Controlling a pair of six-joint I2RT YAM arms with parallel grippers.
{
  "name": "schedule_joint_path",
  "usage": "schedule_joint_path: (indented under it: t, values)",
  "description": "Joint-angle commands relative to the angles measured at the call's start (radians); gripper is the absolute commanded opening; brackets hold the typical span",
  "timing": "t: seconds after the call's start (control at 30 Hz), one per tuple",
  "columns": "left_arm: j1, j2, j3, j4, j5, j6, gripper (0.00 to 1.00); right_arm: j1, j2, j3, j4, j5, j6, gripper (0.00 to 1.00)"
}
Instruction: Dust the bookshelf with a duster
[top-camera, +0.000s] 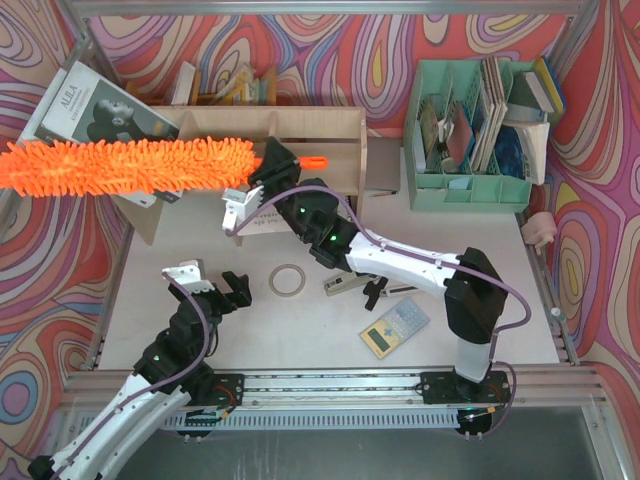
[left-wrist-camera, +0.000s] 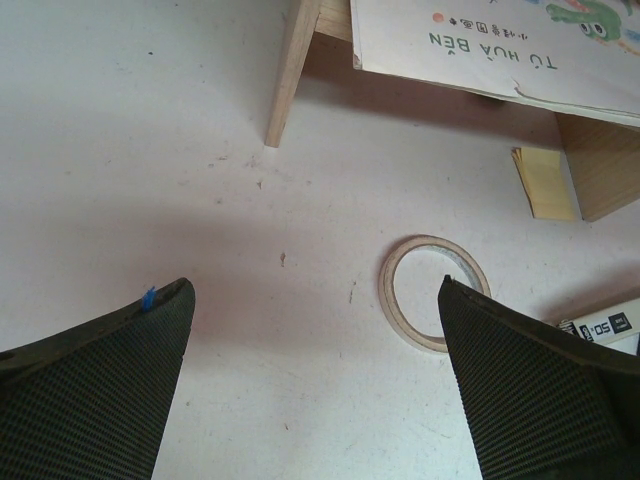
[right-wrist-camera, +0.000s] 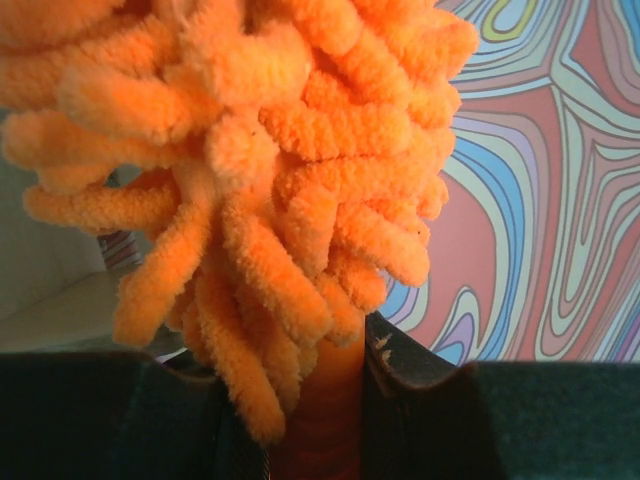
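Gripping the duster (top-camera: 130, 165) by its handle, right fingers (right-wrist-camera: 120, 420) narrow; left fingers (left-wrist-camera: 90, 400) wide, empty.

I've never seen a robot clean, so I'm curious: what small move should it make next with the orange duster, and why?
Probably slide the duster rightward along the bookshelf top. The right pincer is shut on its handle, and the fluffy head stretches over the shelf's left part, overhanging that end; the right part is bare.
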Motion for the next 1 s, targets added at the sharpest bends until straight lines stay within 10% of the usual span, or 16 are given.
schedule_joint_path:
  t: [0.0,0.97]
  values:
    - [0.003,-0.010,-0.007,0.007,-0.013,-0.004,0.99,-0.014,0.010,0.037,0.050,0.014,-0.007,0.00]
    - [0.003,0.008,-0.006,0.016,-0.009,-0.003,0.98,0.014,-0.182,-0.376,0.143,0.192,-0.005,0.00]
